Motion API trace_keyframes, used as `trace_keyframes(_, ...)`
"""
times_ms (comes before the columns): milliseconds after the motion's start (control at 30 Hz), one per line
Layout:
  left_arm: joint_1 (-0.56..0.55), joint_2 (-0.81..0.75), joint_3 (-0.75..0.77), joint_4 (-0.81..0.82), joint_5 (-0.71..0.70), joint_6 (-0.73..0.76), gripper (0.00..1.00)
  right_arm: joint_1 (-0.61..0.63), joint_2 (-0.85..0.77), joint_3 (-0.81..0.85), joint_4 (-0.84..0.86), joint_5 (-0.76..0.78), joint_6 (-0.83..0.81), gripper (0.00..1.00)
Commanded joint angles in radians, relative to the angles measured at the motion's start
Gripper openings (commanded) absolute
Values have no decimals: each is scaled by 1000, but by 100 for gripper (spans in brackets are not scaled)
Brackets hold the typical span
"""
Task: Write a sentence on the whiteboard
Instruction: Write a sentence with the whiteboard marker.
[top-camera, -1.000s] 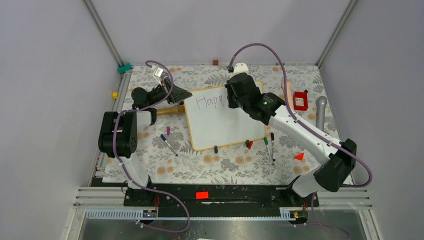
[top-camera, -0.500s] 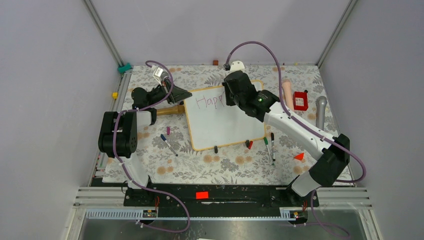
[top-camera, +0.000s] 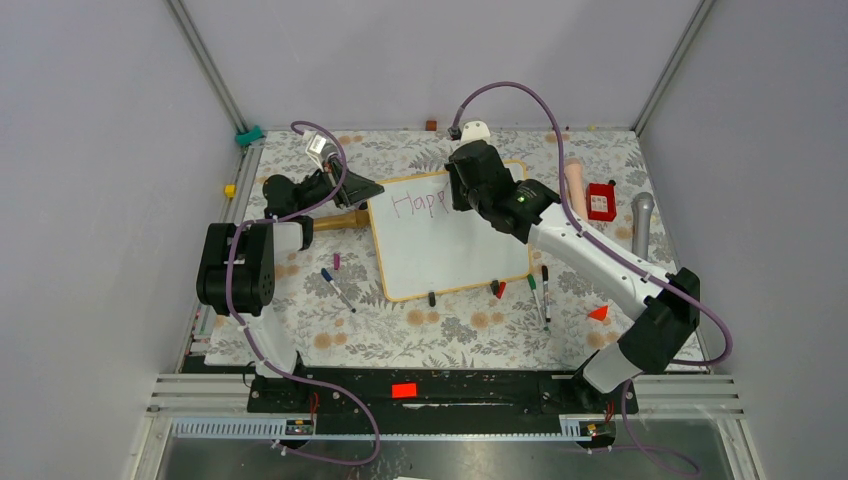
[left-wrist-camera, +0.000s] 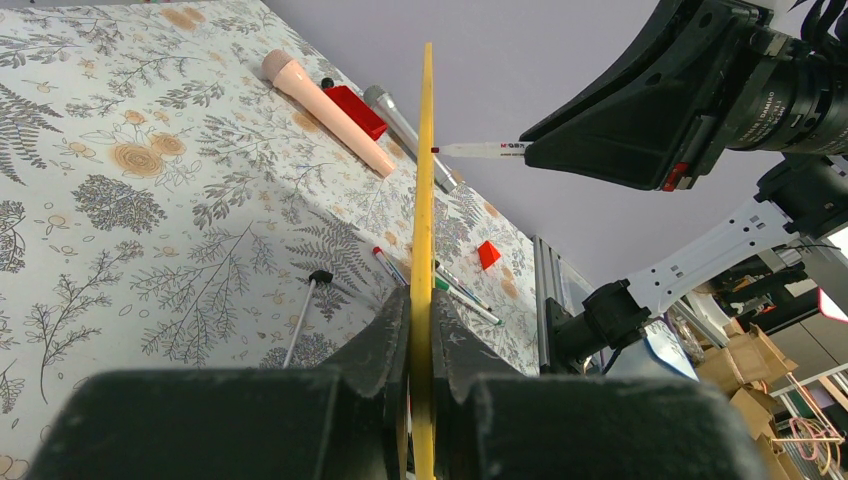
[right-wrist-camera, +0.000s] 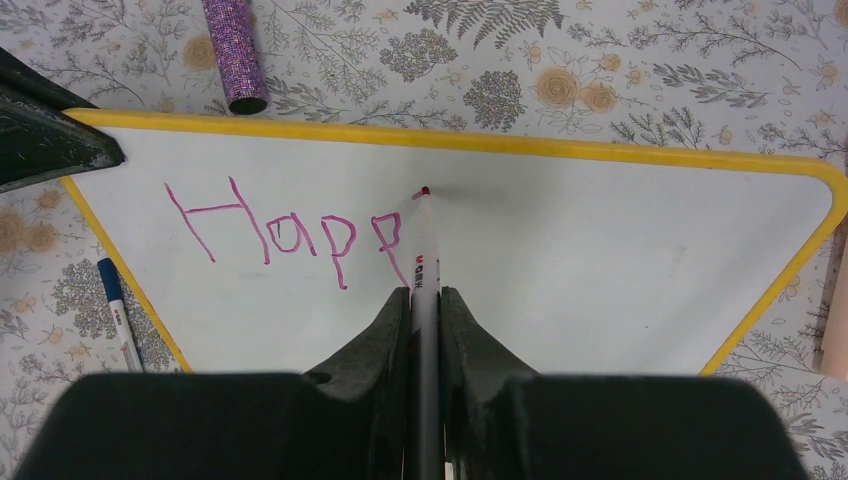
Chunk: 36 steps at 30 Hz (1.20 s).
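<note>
The whiteboard (top-camera: 450, 250) lies tilted on the floral table, white with a yellow rim. Pink lettering "Happ" (top-camera: 418, 204) runs along its far edge, also clear in the right wrist view (right-wrist-camera: 290, 232). My left gripper (top-camera: 362, 190) is shut on the board's left rim, which shows edge-on as a yellow strip (left-wrist-camera: 427, 180) between the fingers (left-wrist-camera: 421, 300). My right gripper (top-camera: 470, 185) hovers over the board's top middle, shut (right-wrist-camera: 425, 295) on a white marker (right-wrist-camera: 424, 250). The marker's pink tip (right-wrist-camera: 421, 192) meets the board just right of the last "p".
A blue marker (top-camera: 337, 289) lies left of the board and green and black markers (top-camera: 540, 290) lie right of it. A pink microphone (top-camera: 575, 180), a red box (top-camera: 600, 200) and a grey cylinder (top-camera: 643, 222) sit at the right. A purple cable sleeve hangs above the table.
My right arm has shifted a little to the left and farther back over the board, carrying the marker. The left gripper and the board have stayed put.
</note>
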Motion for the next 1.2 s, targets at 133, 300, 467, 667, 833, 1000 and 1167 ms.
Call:
trace_keyframes(133, -5, -48, 26, 86, 40, 22, 0, -14, -2, 16, 13, -25, -1, 0)
trace_keyframes(300, -5, -48, 26, 85, 38, 22, 0, -13, 3, 25, 0, -35, 9, 0)
trace_keyframes(467, -5, -49, 26, 85, 40, 21, 0, -13, -10, 25, 0, 1, 2, 0)
trace_keyframes(667, -5, -50, 27, 85, 37, 22, 0, -16, -87, -9, 29, -83, -13, 0)
trace_keyframes(833, -5, -52, 22, 84, 37, 23, 0, -19, -143, -69, 64, -80, -11, 0)
trace_keyframes(1000, -5, -53, 20, 86, 36, 23, 0, -22, -109, -48, 6, -65, -1, 0)
trace_keyframes(1167, -5, -53, 21, 86, 38, 24, 0, -21, -78, -40, 2, -62, 2, 0)
